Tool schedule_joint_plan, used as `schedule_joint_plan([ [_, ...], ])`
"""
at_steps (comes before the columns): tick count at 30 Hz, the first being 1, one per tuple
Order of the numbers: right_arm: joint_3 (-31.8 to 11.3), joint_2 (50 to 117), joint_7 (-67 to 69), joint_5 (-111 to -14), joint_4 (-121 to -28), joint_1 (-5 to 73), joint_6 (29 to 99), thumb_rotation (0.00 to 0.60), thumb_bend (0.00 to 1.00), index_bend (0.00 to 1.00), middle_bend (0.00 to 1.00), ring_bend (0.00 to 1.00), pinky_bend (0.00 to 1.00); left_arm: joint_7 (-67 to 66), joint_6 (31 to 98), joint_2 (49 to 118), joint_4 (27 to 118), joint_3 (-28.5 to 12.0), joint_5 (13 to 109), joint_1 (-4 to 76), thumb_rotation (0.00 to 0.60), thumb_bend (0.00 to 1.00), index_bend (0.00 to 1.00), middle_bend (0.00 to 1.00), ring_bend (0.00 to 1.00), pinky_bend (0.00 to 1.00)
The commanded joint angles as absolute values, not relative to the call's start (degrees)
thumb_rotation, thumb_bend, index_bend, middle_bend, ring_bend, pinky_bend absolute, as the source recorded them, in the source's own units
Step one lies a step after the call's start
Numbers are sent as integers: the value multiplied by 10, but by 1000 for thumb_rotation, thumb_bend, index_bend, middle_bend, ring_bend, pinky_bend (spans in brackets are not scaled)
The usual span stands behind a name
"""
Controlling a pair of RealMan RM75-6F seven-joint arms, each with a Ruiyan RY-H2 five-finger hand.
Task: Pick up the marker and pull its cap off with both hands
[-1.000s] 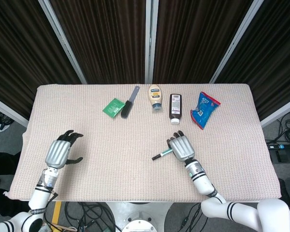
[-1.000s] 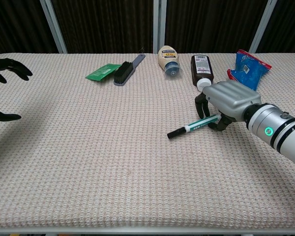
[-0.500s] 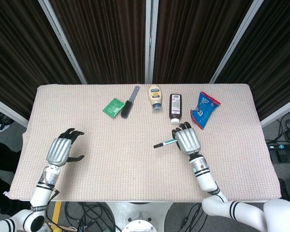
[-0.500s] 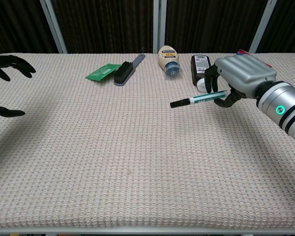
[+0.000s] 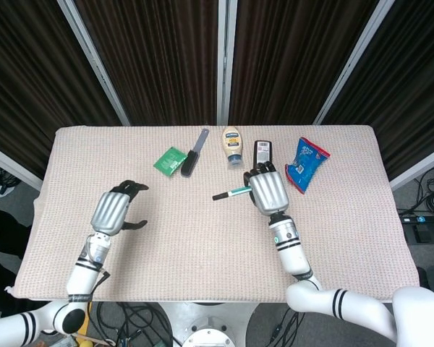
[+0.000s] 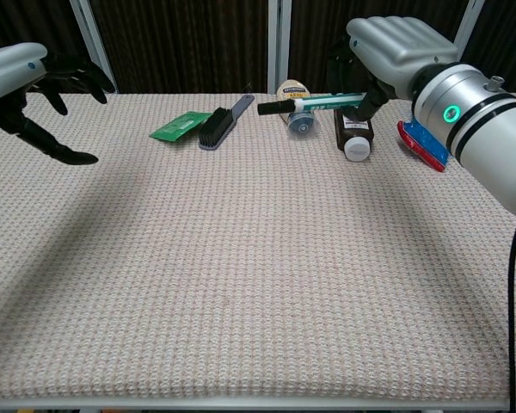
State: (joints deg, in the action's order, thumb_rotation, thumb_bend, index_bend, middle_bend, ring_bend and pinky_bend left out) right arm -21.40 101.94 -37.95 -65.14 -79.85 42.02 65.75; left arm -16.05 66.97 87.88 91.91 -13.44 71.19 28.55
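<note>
- Dark curtains hang behind the table (image 5: pixel 202 238), which wears a beige woven cloth.
- The right hand (image 6: pixel 396 47) grips the marker (image 6: pixel 314 101) up off the cloth, lying level, its black cap (image 6: pixel 273 106) pointing toward the left hand (image 5: pixel 116 211).
- That left hand hovers with fingers spread, holding nothing.
- Along the far edge lie a green packet (image 5: pixel 169 160), brush (image 5: pixel 194 153), two bottles and a blue pouch (image 5: pixel 305 163).

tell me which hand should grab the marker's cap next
The left hand. It is open and holds nothing, while the right hand already grips the marker by its body, off the table, with the black cap end pointing toward the left hand.
</note>
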Motion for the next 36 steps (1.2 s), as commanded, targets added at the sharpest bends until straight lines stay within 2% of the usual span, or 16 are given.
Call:
schedule_joint_plan([
  [1, -228, 1031, -414, -629, -822, 438, 670, 600, 273, 601, 554, 274, 254, -230, 653, 889, 968, -168, 646, 320, 600, 30, 279, 313, 226, 386],
  [12, -262, 1070, -492, -570, -830, 493, 696, 600, 275, 615, 561, 306, 255, -337, 685, 941, 1008, -219, 514, 383, 600, 90, 342, 386, 300, 451],
  [25, -269, 1101, -530, -528, -805, 543, 706, 600, 281, 618, 564, 306, 255, -401, 708, 963, 1017, -254, 412, 449, 600, 118, 358, 401, 317, 465],
  [36, -265, 1114, -530, -514, -784, 561, 718, 600, 281, 618, 565, 306, 255, -467, 735, 956, 1018, -245, 352, 490, 600, 135, 374, 414, 350, 504],
])
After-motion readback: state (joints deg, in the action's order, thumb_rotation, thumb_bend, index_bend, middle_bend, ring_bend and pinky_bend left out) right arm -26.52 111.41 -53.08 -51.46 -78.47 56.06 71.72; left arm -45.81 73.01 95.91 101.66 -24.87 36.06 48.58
